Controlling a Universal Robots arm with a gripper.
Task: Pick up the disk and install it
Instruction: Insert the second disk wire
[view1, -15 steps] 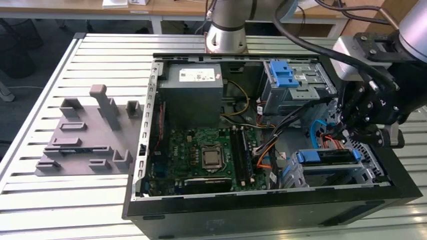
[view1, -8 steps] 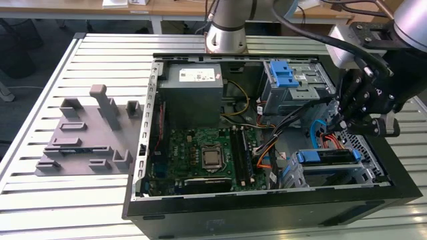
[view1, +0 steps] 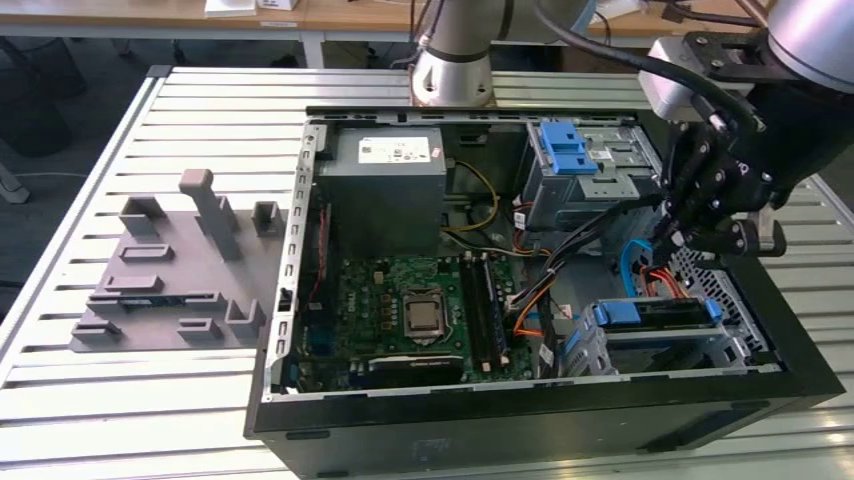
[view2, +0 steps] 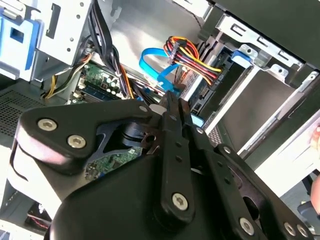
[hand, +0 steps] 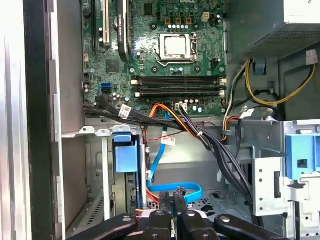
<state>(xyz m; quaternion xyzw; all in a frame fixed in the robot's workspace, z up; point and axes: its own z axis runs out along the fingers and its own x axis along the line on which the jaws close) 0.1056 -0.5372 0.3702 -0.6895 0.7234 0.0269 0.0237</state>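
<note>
From my station I see the black two-finger gripper (view1: 671, 240) hanging over the open black computer case (view1: 534, 420), at about 3 o'clock from the green motherboard (view1: 400, 300) in the exterior view. Both wrist views show its fingertips (hand: 172, 200) pressed together on the light-blue flat cable, so I read it as closed and holding the cable.

The disk (view1: 654, 313), a flat drive in a blue plastic carrier, sits in the grey metal drive cage (view1: 727, 350) at roughly 4 o'clock from the motherboard. In the first wrist view its blue carrier end (hand: 122, 152) stands level with the cage mouth, which tells me it is slid home along the rails, not resting loose.

The fingertips are apart from the disk, holding the light-blue flat data cable (hand: 175, 189) looping just beside the cage. I judge the closed, narrow pose suits working among those wires.
</note>
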